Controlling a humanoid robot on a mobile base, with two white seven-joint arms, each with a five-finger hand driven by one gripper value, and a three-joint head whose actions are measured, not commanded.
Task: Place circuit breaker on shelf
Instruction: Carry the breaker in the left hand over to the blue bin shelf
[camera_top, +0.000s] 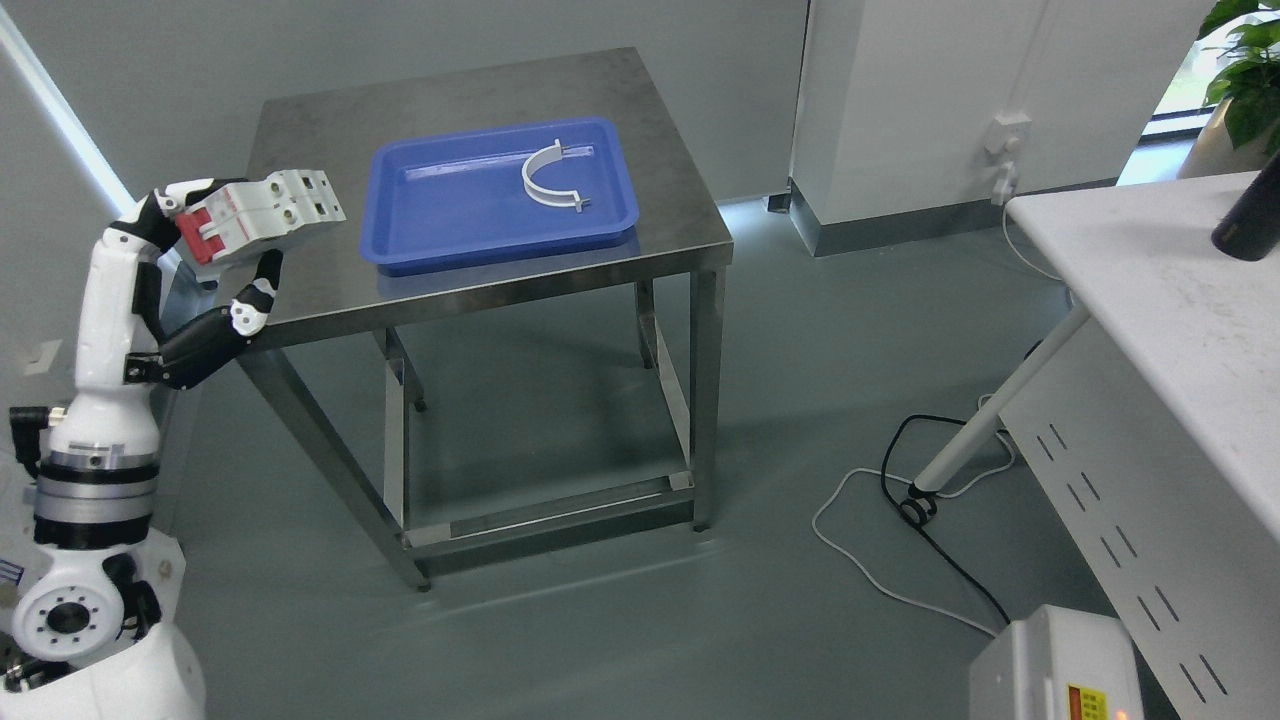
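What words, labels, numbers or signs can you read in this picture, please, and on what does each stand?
No text can be read here.
Circuit breaker in the left hand: small print on its white face and red switch, too blurred to read.
White device on the floor at lower right: a yellow and red label, too small to read.
Blue tray and white clamp: no print visible.

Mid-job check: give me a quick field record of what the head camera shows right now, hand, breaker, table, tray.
left hand: shut on the circuit breaker, raised at the table's left edge
circuit breaker: white with red switch, held in the air, tilted
right hand: not in view
steel table: holds the blue tray
blue tray: on the tabletop, holding a white curved clamp
shelf: not identifiable in this view
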